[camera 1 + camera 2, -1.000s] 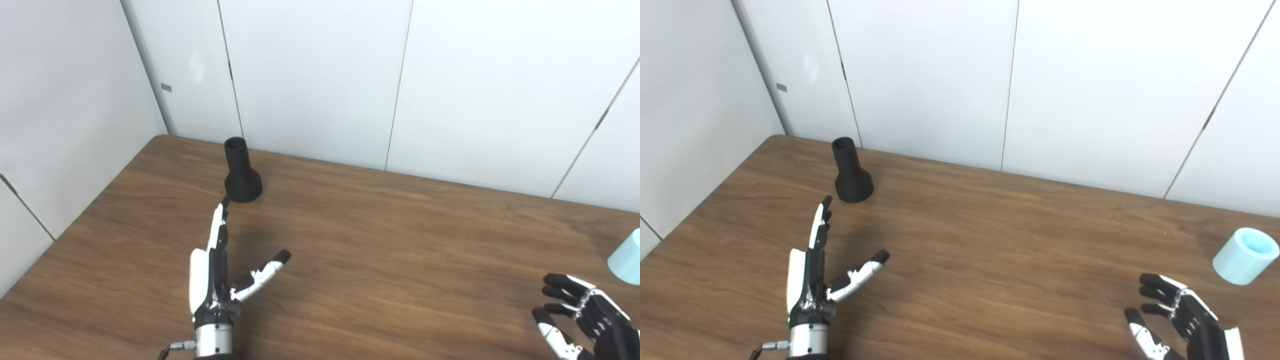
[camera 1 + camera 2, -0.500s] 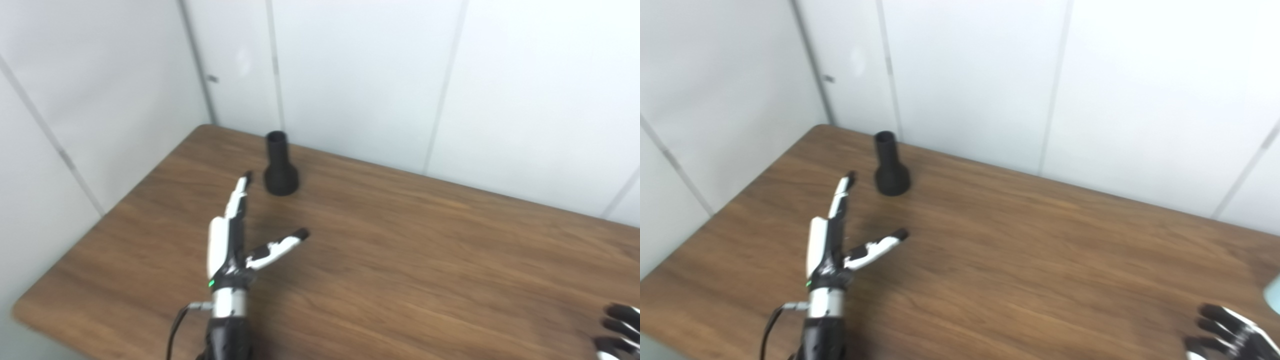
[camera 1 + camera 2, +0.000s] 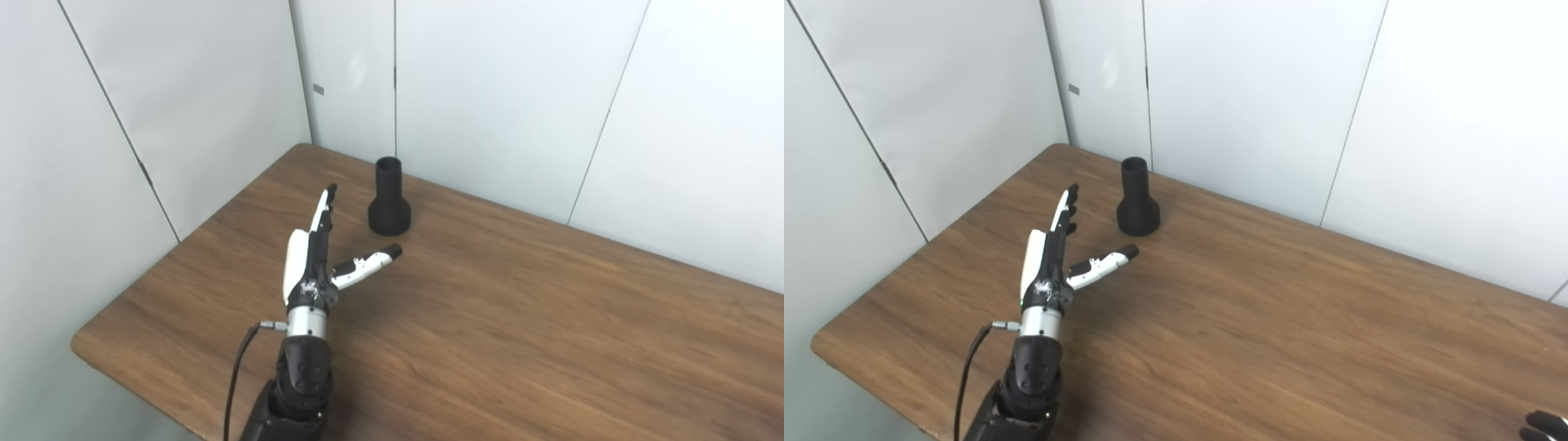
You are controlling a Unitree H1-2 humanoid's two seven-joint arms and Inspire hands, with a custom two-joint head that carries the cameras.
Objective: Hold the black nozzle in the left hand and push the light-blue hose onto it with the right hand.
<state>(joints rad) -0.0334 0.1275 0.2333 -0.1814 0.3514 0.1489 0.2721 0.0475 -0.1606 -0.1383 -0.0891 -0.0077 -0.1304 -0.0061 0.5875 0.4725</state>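
Note:
The black nozzle (image 3: 388, 199) stands upright on its flared base near the table's far left corner, its narrow open end up. My left hand (image 3: 318, 251) hovers just short of it and slightly to its left, open, with straight fingers pointing at the corner and the thumb (image 3: 367, 262) spread toward the nozzle's base. It touches nothing. Of my right hand (image 3: 1542, 424) only dark fingertips show, at the bottom right corner of the right eye view. The light-blue hose is out of view.
The brown wooden table (image 3: 520, 318) stands in a corner of white panelled walls (image 3: 502, 98). Its left edge (image 3: 177, 245) and near left corner lie close to my left arm. A thin cable (image 3: 236, 367) hangs from the left wrist.
The camera has swung left, so the hose and most of the right hand have left the picture. My left hand has reached forward and now sits closer to the nozzle, still open.

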